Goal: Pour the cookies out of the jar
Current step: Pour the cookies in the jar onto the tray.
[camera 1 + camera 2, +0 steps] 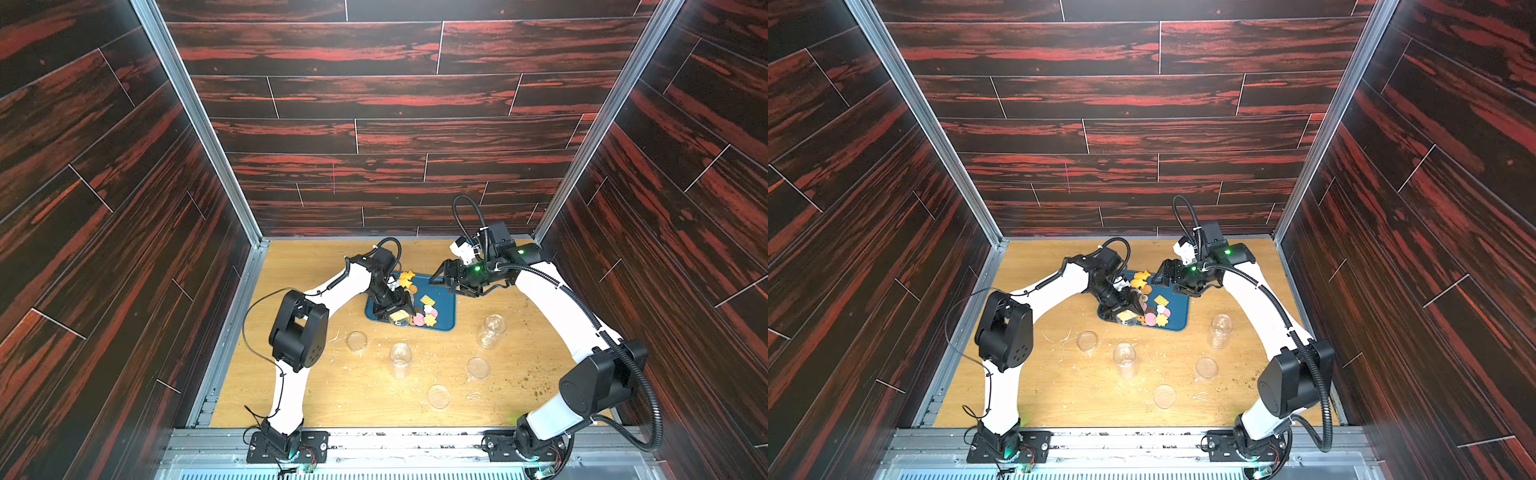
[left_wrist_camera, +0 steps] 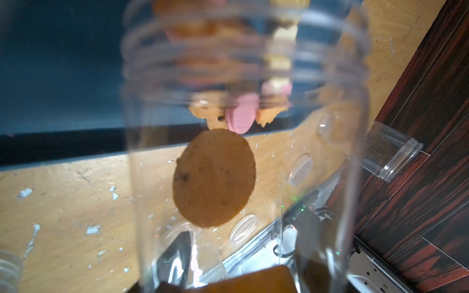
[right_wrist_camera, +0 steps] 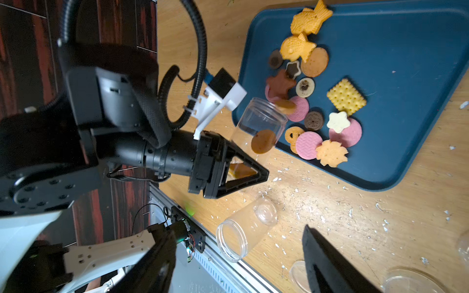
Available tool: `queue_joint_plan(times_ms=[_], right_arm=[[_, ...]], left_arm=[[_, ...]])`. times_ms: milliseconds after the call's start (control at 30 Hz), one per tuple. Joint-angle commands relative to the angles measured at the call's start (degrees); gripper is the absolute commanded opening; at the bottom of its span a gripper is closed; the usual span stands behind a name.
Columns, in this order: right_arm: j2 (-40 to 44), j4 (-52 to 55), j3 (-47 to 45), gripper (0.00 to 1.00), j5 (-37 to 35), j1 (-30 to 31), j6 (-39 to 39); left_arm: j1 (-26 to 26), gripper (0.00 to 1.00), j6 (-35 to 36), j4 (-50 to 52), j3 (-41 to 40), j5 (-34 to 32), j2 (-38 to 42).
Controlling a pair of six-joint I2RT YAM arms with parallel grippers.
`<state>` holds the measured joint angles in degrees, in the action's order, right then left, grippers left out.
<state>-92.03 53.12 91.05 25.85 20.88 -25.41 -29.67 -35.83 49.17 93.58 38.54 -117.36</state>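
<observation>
Holding the clear jar (image 3: 258, 121) by its bottom end in the left gripper (image 1: 398, 311), fingers (image 3: 238, 189) pressed on two sides of it. Tipped well over, with the open mouth pointing down at the blue tray (image 3: 406, 63) and hanging over the tray's edge. Keeps one round brown cookie (image 2: 214, 177) sitting partway down inside, plus an orange cookie (image 2: 253, 279) at the bottom end between the fingers. Lying in a heap on the tray right past the mouth, away from the left gripper: the cookies (image 3: 317, 121), pink, yellow, brown and white. Hovering above the tray's far side, well apart from the jar: the right gripper (image 1: 438, 276), jaws apart and empty.
</observation>
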Motion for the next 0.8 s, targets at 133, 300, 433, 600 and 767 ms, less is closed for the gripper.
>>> queue_joint_plan(times_ms=[133, 300, 433, 600, 767], right_arm=[[2.08, 0.39, 0.48, 0.81, 0.33, 0.23, 0.46], [2.51, 0.49, 0.29, 0.81, 0.02, 0.23, 0.44], [2.97, 0.58, -0.25, 0.81, -0.27, 0.22, 0.49], [3.06, 0.66, -0.07, 0.81, -0.45, 0.21, 0.54], [3.17, 0.58, -0.21, 0.81, -0.45, 0.21, 0.45]], left_arm=[[0.41, 0.58, 3.89, 5.41, 2.44, -0.33, 1.33], [0.89, 0.58, 4.79, 5.58, 2.01, -0.92, 2.53], [1.50, 0.58, 4.90, 5.94, 1.62, -0.86, 2.96], [1.55, 0.57, 2.56, 4.66, 1.30, 0.04, 3.19], [0.54, 0.57, -8.01, -5.57, -2.84, 4.58, 3.73]])
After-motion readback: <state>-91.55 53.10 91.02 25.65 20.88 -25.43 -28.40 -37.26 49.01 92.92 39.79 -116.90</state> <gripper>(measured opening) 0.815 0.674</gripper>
